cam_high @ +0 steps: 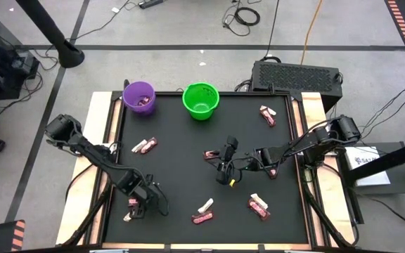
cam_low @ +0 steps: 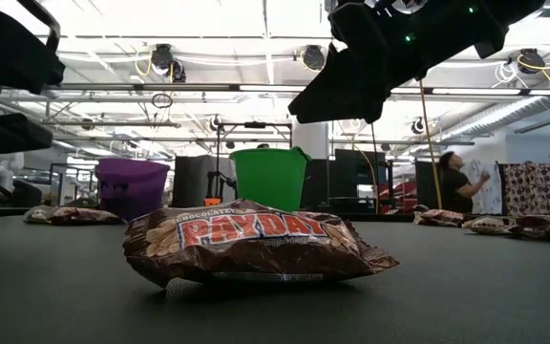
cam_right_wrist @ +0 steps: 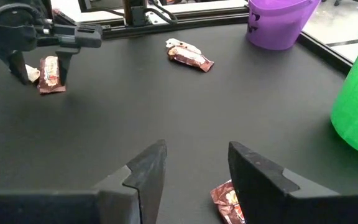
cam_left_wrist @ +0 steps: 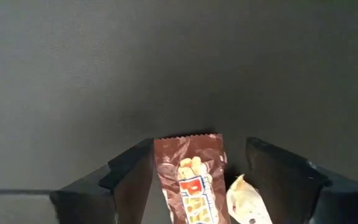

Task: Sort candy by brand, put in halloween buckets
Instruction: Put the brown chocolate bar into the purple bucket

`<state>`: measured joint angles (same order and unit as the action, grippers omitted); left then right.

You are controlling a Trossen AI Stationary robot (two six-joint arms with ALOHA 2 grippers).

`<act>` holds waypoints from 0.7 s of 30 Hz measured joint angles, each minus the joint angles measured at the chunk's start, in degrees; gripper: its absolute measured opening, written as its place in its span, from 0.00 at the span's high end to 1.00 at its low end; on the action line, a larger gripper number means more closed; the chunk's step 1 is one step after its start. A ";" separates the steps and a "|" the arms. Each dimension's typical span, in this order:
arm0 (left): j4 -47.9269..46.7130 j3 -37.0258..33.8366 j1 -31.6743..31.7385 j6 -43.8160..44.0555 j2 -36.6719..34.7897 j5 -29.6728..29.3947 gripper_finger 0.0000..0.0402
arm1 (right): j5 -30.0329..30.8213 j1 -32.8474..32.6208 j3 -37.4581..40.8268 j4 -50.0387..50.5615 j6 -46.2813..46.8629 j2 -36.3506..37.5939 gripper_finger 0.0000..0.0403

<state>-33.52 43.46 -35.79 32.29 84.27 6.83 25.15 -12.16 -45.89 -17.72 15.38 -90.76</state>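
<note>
- Left pincer (cam_left_wrist: pixel 188 186) is straddling, fingers spread, a brown Payday bar (cam_left_wrist: pixel 190 177) (a cream bar (cam_left_wrist: pixel 246 202) lying alongside).
- Right pincer (cam_right_wrist: pixel 194 174) is hovering open mid-bench (cam_high: pixel 181 176).

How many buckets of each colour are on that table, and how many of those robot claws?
Purple bucket: 1
Green bucket: 1
Grippers: 2, the left gripper open astride a candy bar, the right gripper open over mid-table
Total: 4
</note>
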 joint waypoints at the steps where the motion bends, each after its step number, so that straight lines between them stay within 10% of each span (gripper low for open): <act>1: 0.02 0.00 -0.20 0.28 0.02 -0.39 0.35 | 0.01 0.00 0.00 0.00 0.00 0.00 0.59; 21: -4.44 1.45 -0.55 1.73 6.01 -0.05 0.46 | 0.04 0.00 0.00 -0.07 0.00 0.00 0.59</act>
<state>-37.95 44.92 -36.34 34.02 90.28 6.78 25.19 -12.16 -45.89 -17.78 15.38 -90.76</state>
